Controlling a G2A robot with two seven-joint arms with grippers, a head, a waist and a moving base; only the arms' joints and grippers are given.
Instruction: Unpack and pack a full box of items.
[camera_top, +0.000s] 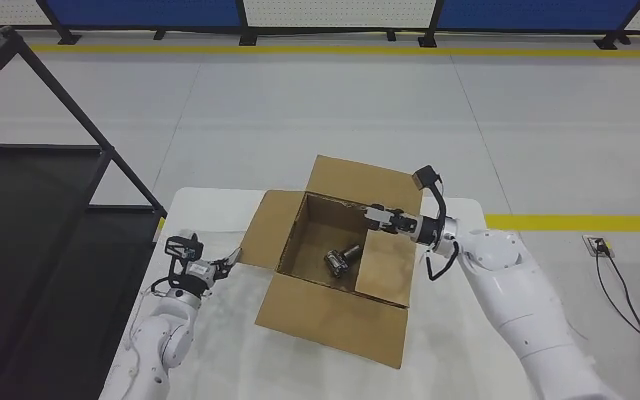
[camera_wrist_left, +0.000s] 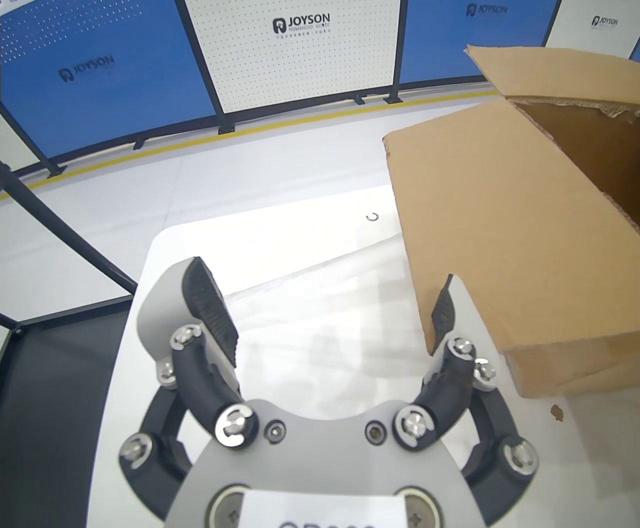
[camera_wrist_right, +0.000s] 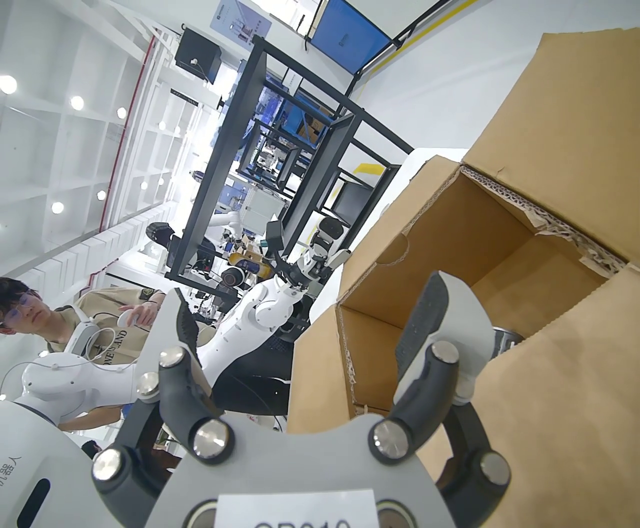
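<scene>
Inside the cardboard box (camera_top: 335, 322), near its middle, lies a small dark item (camera_top: 340, 260) that we judge stiff, light and best pinched across its narrow body, while our right gripper (camera_top: 374, 215) hangs wide open and empty at its 1 o'clock, and the left gripper (camera_top: 228, 263) likewise at 9 o'clock.

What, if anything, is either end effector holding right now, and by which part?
Nothing is held. The left end effector is open and empty beside the box; the right end effector is open and empty over it.
</scene>
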